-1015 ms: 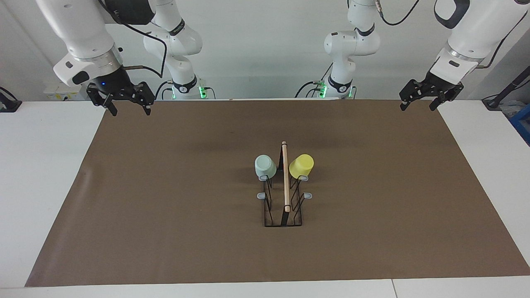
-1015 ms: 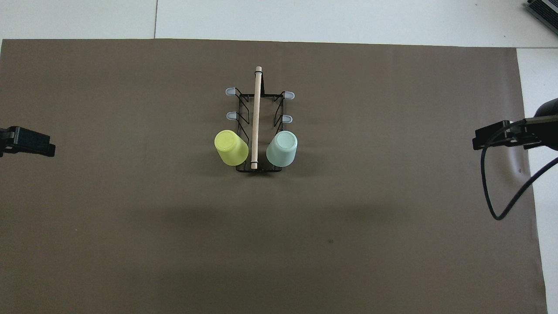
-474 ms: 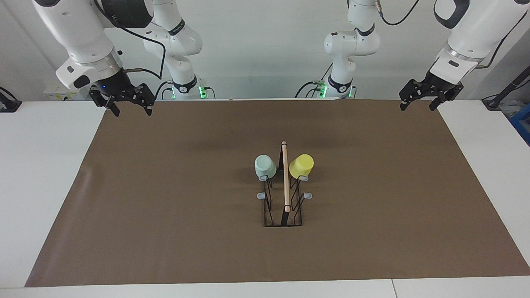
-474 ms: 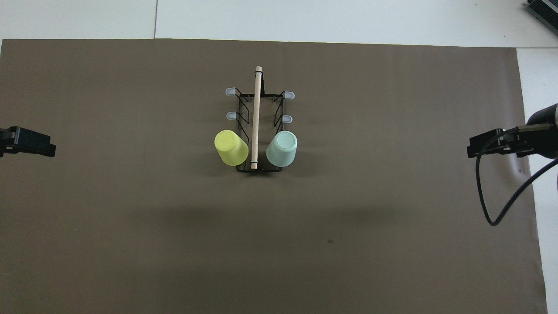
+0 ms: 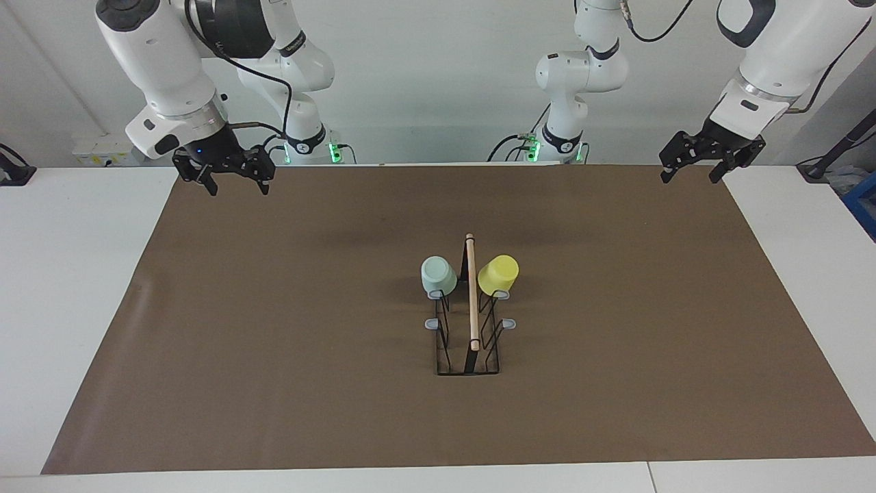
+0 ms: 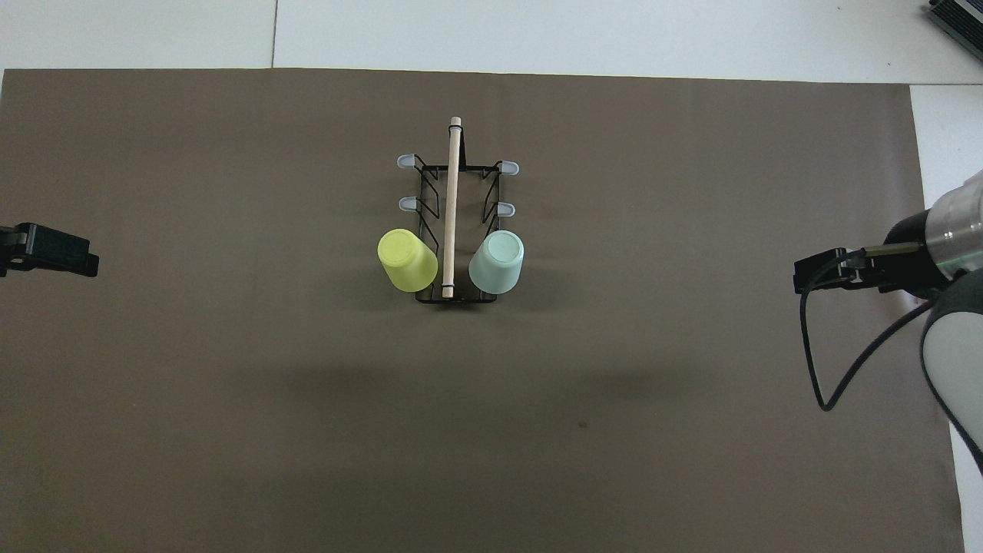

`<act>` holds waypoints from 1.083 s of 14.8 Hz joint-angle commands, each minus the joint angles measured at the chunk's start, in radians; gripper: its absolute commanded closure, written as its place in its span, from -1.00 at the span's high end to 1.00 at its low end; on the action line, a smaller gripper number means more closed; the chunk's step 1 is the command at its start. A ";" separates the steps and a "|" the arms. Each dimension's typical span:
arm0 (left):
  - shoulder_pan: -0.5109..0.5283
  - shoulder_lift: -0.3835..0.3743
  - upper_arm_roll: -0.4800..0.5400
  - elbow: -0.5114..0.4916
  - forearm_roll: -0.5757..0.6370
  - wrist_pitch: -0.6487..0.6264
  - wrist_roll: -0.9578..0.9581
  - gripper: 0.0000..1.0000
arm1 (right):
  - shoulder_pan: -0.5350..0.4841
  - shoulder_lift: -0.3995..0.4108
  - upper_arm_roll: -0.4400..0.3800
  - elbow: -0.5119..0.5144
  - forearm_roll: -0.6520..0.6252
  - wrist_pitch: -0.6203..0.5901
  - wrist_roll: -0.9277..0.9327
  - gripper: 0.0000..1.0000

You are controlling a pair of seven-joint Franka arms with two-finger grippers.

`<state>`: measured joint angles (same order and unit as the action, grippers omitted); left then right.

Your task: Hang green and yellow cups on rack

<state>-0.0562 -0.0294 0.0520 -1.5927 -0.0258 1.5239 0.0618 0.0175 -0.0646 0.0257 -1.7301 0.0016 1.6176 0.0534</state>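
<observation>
Since a second earlier the right end effector (image 5: 234, 181) had swung inward from the mat's corner toward the desk's middle, and more of its arm showed in the overhead view (image 6: 833, 275); the left end effector (image 5: 690, 166) had kept its place, waiting. Both had their fingers spread apart and carried nothing.

In the overhead view the rack (image 6: 456, 230) stood just above the centre of the brown mat (image 6: 230, 384), its wooden rod (image 6: 451, 207) running from 12 to 6 o'clock, so the long axis pointed straight away from the robots. The yellow cup (image 6: 406, 259) sat mouth-down on the prong at the rack's 8 o'clock corner, tilted outward; the green cup (image 6: 497, 262) sat likewise at the 4 o'clock corner. Four grey-capped prongs (image 6: 405, 161) toward 12 o'clock stood bare.

Open mat lay all round the rack: wide room at 3 and 9 o'clock out to the end effectors, and plenty at 6 o'clock. The right end effector hung over the mat's edge at 3 o'clock, the left over its edge at 9 o'clock. White desk (image 6: 537, 31) bordered the mat at 12 o'clock.
</observation>
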 commanded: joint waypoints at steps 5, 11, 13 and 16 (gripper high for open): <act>0.003 -0.034 0.002 -0.039 0.004 0.005 0.010 1.00 | -0.037 0.019 -0.001 0.079 -0.048 -0.100 0.009 1.00; 0.003 -0.034 0.002 -0.039 0.001 0.004 0.010 1.00 | -0.018 0.019 -0.047 0.084 -0.043 -0.119 -0.004 1.00; 0.003 -0.034 0.002 -0.038 0.000 0.002 0.010 1.00 | 0.008 0.016 -0.059 0.080 -0.043 -0.119 -0.004 1.00; 0.001 -0.034 0.002 -0.038 0.000 0.001 0.010 1.00 | -0.002 0.017 -0.059 0.089 -0.035 -0.117 -0.004 1.00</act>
<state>-0.0562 -0.0305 0.0526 -1.5958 -0.0258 1.5239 0.0623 0.0110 -0.0568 -0.0240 -1.6677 -0.0310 1.5180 0.0531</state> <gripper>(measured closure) 0.000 0.000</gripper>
